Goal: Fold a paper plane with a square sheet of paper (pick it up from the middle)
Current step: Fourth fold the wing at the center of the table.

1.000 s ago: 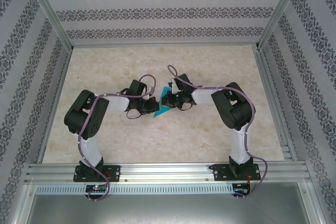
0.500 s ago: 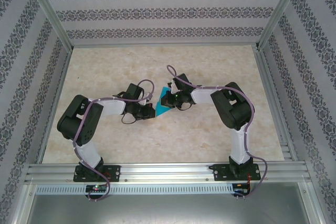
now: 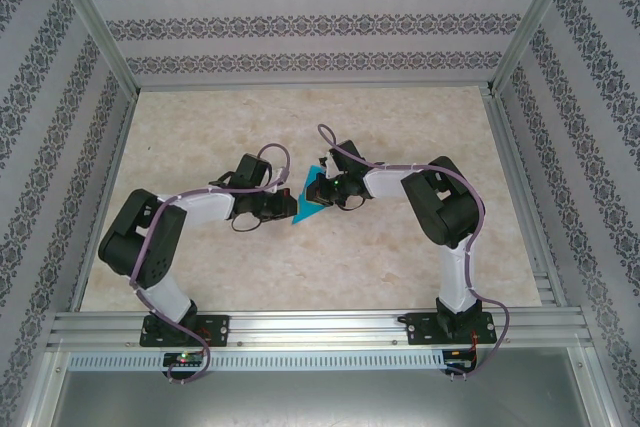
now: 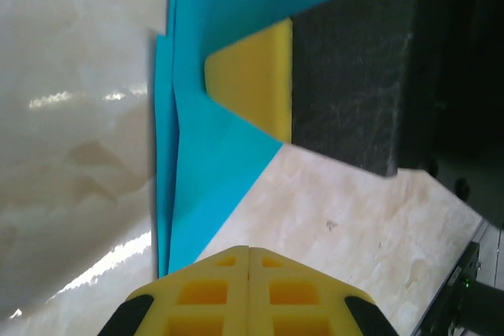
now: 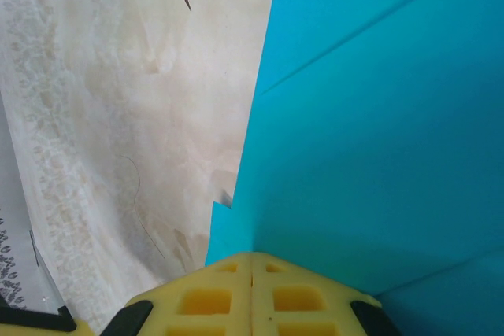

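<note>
The square sheet of paper (image 3: 305, 211) lies on the table between my two grippers, folded into turquoise layers that taper to a point. In the left wrist view the folded sheet (image 4: 213, 155) runs up from the left gripper (image 4: 249, 250), whose yellow fingers are shut with nothing between them, just off the paper's point. The right gripper (image 4: 236, 88) rests its shut yellow tip on the paper from the right side. Seen from the right wrist, the paper (image 5: 378, 116) spreads out ahead of the shut right gripper (image 5: 252, 256), and stepped layer edges show at the left. Both the left gripper (image 3: 289, 209) and the right gripper (image 3: 317, 195) are low over the table.
The marble-patterned table (image 3: 400, 127) is bare around the paper. Aluminium frame rails (image 3: 520, 187) and patterned walls close in the sides and back. The two arm bases stand on the near rail (image 3: 320, 327).
The left arm's elbow has swung down and to the left, stretching the forearm out, while its gripper stays by the paper. The right arm and the paper have not moved.
</note>
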